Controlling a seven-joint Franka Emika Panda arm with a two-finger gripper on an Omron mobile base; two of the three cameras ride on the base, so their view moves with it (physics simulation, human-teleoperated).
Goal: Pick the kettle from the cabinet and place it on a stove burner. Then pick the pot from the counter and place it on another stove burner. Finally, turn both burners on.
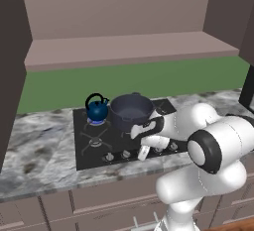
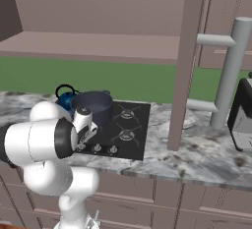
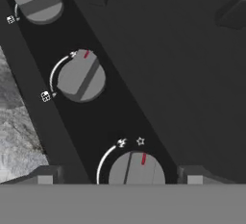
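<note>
Kettle (image 1: 97,110): glossy dark blue, black looped handle. Pot (image 1: 131,112): dark navy-grey throughout. Cooktop (image 1: 94,148): flat black, black grates; blue flame visible beneath the kettle. Knobs (image 3: 80,76): silver-grey with a darker grey bar, red pointer mark, white arc and symbols printed alongside. Tabletop (image 1: 39,150): grey-and-white veined marble. Cabinet (image 1: 129,46): mauve-brown, darker brown side panels. Wall strip (image 1: 149,79): plain green. Robot arm (image 1: 208,145): white, dark joints.
</note>
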